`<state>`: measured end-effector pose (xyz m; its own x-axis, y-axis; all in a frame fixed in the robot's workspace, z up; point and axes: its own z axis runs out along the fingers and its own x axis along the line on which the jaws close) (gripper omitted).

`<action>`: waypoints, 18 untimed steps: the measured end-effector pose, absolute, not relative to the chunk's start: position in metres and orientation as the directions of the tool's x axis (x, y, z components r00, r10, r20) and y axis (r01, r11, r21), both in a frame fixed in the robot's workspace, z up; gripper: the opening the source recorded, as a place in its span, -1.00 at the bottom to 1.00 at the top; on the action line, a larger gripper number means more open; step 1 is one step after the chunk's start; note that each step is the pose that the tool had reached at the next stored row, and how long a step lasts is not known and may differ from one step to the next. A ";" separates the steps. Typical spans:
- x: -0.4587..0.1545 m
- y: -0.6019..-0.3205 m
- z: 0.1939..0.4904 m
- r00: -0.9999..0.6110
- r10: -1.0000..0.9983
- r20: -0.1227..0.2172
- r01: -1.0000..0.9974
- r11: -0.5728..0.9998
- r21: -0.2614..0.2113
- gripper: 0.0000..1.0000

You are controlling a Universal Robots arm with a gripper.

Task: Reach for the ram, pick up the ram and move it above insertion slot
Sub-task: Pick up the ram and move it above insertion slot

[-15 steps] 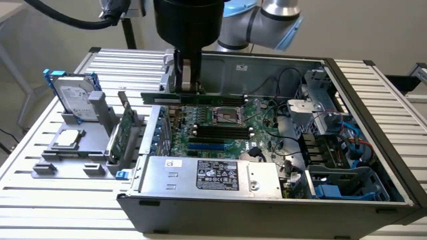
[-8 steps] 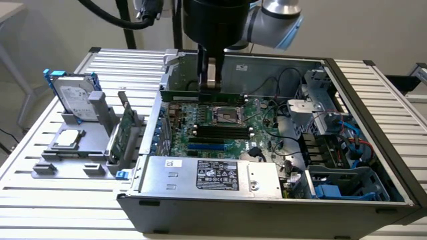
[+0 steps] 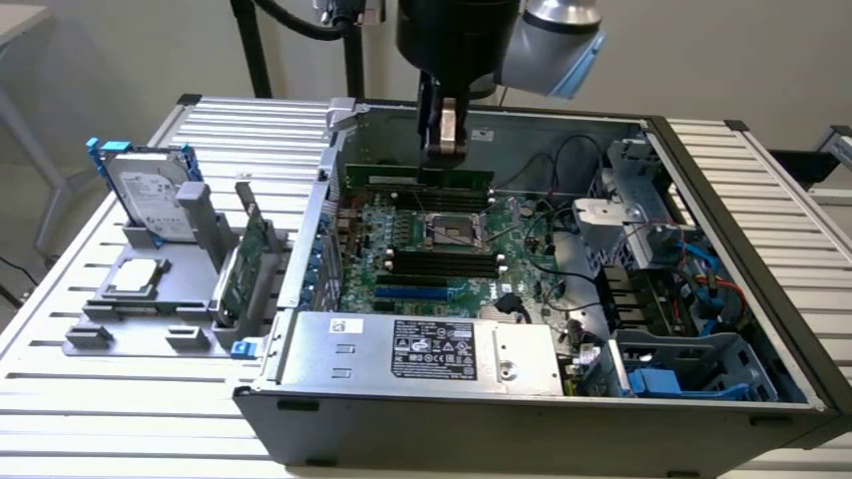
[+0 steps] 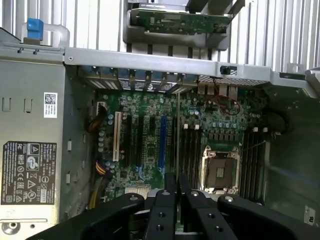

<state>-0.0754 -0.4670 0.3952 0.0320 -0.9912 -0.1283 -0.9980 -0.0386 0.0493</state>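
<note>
Ram (image 3: 413, 178) hangs pinched in the nearly closed hand (image 3: 444, 150) over the motherboard (image 3: 440, 259); keep it level and parallel above the black slots (image 3: 433, 261).

The ram (image 3: 415, 178) is green with dark chips, clamped in the black tool (image 3: 445, 150). The motherboard (image 3: 446, 254) is green, carrying black slots (image 3: 433, 262) and one blue slot (image 3: 413, 293). The power supply (image 3: 419, 351) is grey with a black label (image 3: 433, 349). At nine o'clock, the hard drive (image 3: 144, 195) is silver in a blue frame. The surface (image 3: 120, 409) is ribbed pale grey.
</note>
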 end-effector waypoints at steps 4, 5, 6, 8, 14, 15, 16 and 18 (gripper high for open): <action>-0.071 -0.452 0.393 0.032 -0.992 -0.121 -0.998 -0.038 0.049 -0.73; -0.071 -0.449 0.392 0.032 -0.992 -0.119 -0.998 -0.038 0.049 -0.73; -0.070 -0.446 0.392 0.032 -0.993 -0.116 -0.998 -0.038 0.049 -0.73; -0.069 -0.440 0.390 0.032 -0.993 -0.111 -0.998 -0.038 0.049 -0.73; -0.065 -0.426 0.385 0.031 -0.995 -0.093 -0.998 -0.036 0.049 -0.73; -0.065 -0.424 0.384 0.031 -0.995 -0.090 -0.998 -0.035 0.049 -0.73; -0.064 -0.421 0.383 0.030 -0.996 -0.086 -0.998 -0.035 0.049 -0.73; -0.063 -0.417 0.382 0.030 -0.996 -0.079 -0.998 -0.034 0.049 -0.73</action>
<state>-0.0632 -0.4168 0.3816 0.0300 -0.9964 -0.0792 -0.9982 -0.0339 0.0486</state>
